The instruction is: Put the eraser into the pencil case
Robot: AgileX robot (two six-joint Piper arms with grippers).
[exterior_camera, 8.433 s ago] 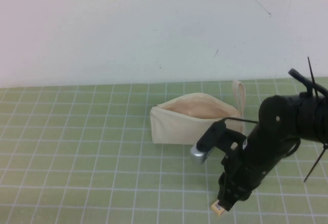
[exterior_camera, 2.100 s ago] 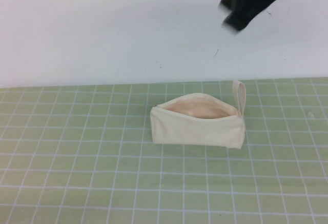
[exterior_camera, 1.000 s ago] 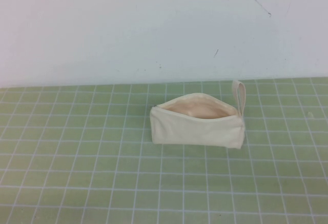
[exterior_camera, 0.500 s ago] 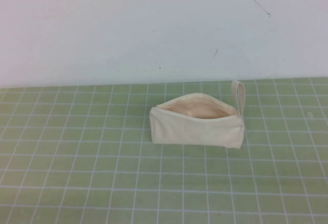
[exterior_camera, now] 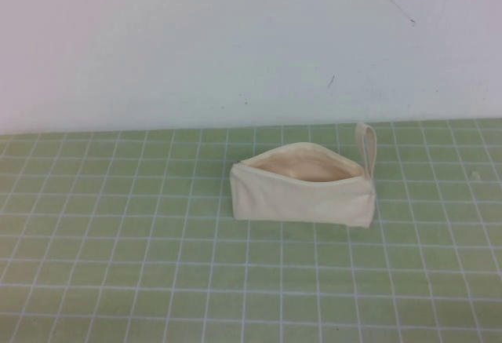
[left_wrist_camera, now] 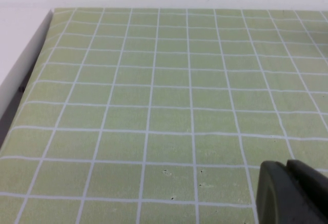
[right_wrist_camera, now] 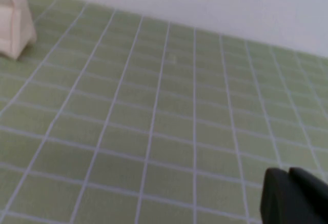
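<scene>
Cream pencil case (exterior_camera: 302,191) unzipped, left claw parked, right claw still moving.

No text, label, brand, number or sign could be read anywhere. The cream pencil case (exterior_camera: 302,192) carried no print on its canvas face, and the green grid mat (exterior_camera: 118,264) showed only plain white lines, as did the white wall (exterior_camera: 235,37) at 12 o'clock.

Lighting even, bright, diffuse; faint soft shadow under pencil case (exterior_camera: 302,194) only; no glare on green mat (exterior_camera: 118,264); high view slightly soft; right wrist view blurrier; dark gripper corners defocused in both wrist views.
</scene>
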